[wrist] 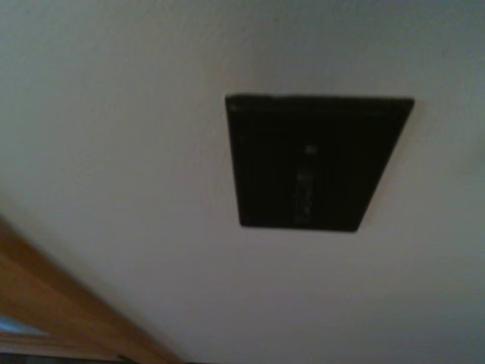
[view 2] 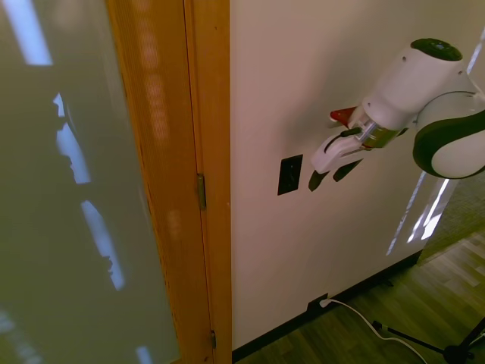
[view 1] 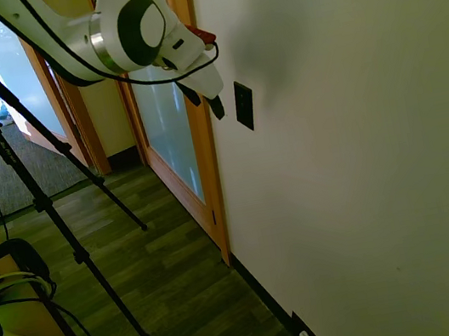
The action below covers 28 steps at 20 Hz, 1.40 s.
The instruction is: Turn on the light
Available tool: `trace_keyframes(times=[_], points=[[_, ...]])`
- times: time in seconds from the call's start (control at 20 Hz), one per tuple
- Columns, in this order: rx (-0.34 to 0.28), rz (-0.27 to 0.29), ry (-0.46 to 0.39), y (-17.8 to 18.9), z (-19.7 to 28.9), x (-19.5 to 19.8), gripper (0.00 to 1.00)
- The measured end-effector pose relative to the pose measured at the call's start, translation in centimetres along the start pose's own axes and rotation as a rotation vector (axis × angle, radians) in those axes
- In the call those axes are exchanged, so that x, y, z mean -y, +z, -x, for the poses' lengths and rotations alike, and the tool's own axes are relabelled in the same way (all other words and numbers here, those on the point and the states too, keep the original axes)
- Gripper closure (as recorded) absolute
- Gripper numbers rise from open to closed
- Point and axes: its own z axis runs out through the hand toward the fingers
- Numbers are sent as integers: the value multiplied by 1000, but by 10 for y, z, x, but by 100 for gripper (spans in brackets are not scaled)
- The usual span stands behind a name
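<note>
hovering gripper (view 2: 327,176), fingers apart, just beside black switch (view 2: 289,174)

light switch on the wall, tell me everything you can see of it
The light switch is a small black upright rectangular plate set flat on the pale wall, a little way from the wooden door frame. It looks like smooth dark plastic; the wrist view shows faint light marks near its middle, too blurred to read, so its on or off position cannot be told. Nothing touches it: the gripper is close beside it, its dark fingers apart and pointing toward the plate, short of contact.
</note>
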Motion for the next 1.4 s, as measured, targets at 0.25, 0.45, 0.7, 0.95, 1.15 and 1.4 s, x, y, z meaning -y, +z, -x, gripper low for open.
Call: trace_keyframes(times=[0.25,0.45,0.7,0.95,1.15,1.4], points=[[-11,4,16,41,-7,31,0],[-16,12,36,64,-10,47,0],[-56,30,68,71,-22,47,0],[-54,38,70,75,-21,44,0],[-50,44,73,78,-21,41,100],[-49,39,75,78,-21,41,100]])
